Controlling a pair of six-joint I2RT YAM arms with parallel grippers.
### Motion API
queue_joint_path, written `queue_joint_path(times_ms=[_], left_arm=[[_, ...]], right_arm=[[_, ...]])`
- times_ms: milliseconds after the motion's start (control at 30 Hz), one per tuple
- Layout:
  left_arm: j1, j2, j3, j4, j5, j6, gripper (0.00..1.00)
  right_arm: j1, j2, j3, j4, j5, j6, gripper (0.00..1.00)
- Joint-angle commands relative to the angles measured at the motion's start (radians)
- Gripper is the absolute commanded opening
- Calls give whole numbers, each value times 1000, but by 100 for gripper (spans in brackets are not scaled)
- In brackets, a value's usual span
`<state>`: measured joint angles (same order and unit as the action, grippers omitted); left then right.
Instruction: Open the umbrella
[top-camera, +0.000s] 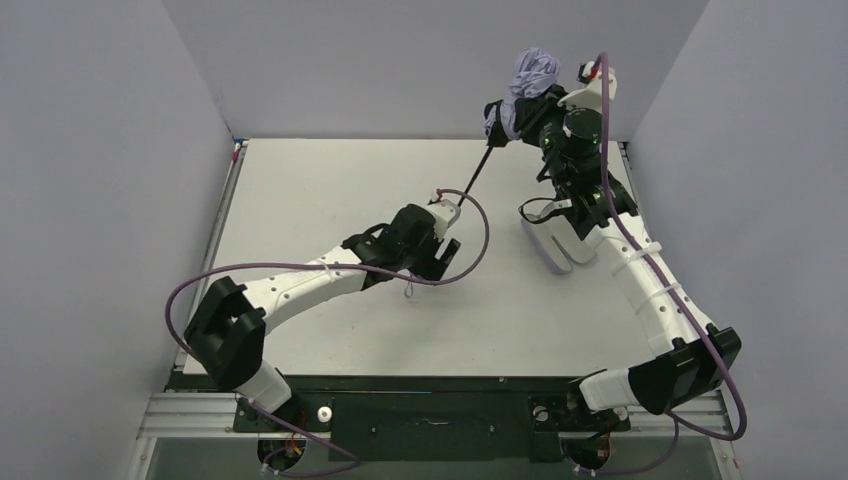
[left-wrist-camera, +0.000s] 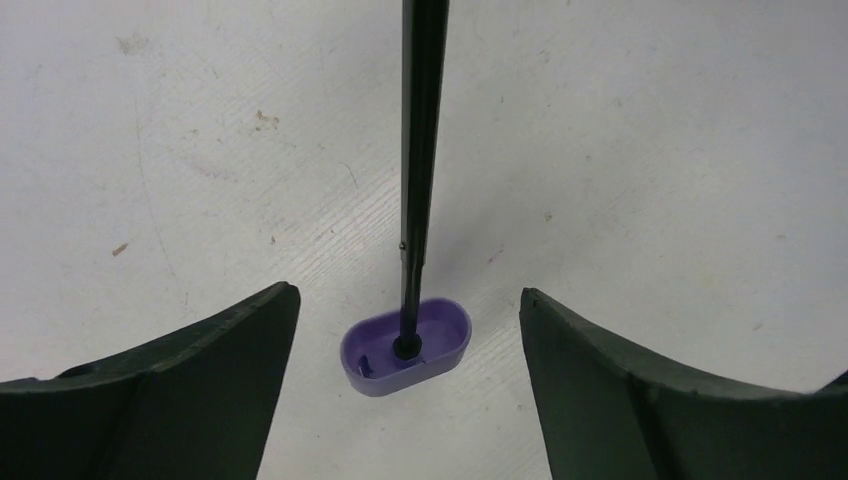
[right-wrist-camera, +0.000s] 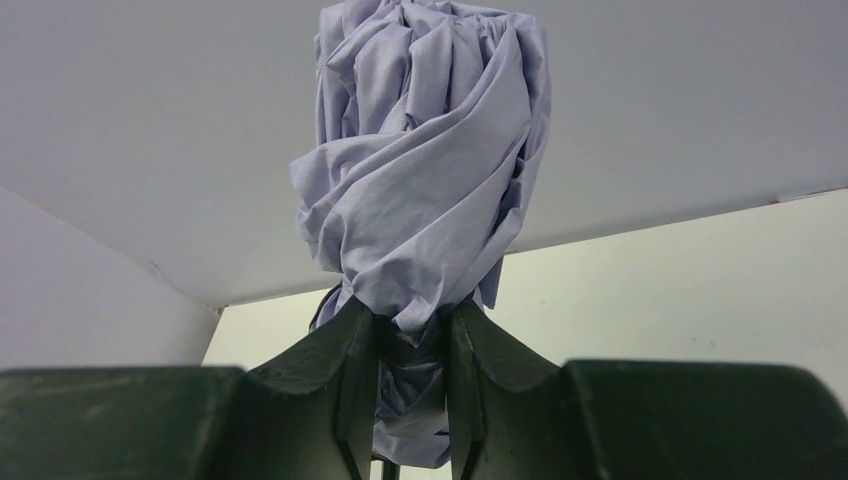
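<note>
Found the left gripper (left-wrist-camera: 407, 291) spread wide, flanking the lavender handle (left-wrist-camera: 405, 345) of the umbrella (top-camera: 478, 168) without touching it. Followed the black shaft (left-wrist-camera: 422, 130), drawn out long, toward the back wall. Met there the right gripper (right-wrist-camera: 410, 320), raised, pinched narrow on the canopy (right-wrist-camera: 430, 170), bunched and twisted. Judged the shaft extended, the canopy not yet spread.

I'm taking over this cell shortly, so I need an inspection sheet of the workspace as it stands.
Surface: pale table, faint scuffs.
Job's things: umbrella not opened, fabric bunched; handle between left fingers, untouched.
Clutter: fabric sleeve beside the right arm.
Grippers: left gripper open; right gripper shut on umbrella.
Cables: purple cables loop along both arms.
Surroundings: grey walls on three sides.
</note>
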<state>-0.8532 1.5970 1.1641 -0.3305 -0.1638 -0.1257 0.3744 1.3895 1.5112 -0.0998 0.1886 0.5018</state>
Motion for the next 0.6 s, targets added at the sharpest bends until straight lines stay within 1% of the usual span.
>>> queue_joint_path(times_ms=[0,167,200,233,267,300,333,367,400,433,467,500,567], left_arm=[[13,-124,110,86,108,16,84],[34,-192,152,139,240,15,100],[52,-205,170,138,295,19,98],[64,-210,183,124,322,21,97],[96,-216,209,116,386,21,97],[116,-221,220,112,421,17,97],[171,-221,242,116,506,-2,97],[199,-216,254,124,547,-18,97],[258,-210,289,125,611,-53,97],[282,-194,306,127,638,-75,97],[330,-184,342,129,687,-111,97],[369,-170,358,138,708,-128,97],[405,-156,388,165,764,-175,97]], right_arm=[[4,-77,-53,171,-88,24,0],[6,-94,-113,218,-191,62,0],[2,-94,-121,223,-228,66,0],[-1,-92,-122,229,-243,73,0],[-7,-90,-123,234,-275,77,0],[-10,-89,-124,249,-296,89,0],[-23,-87,-127,258,-347,107,0],[-39,-86,-131,278,-401,118,0],[-50,-85,-135,292,-433,147,0],[-71,-83,-146,329,-499,163,0],[-81,-79,-151,350,-536,203,0],[-101,-76,-160,399,-606,226,0],[-125,-61,-170,476,-702,301,0]])
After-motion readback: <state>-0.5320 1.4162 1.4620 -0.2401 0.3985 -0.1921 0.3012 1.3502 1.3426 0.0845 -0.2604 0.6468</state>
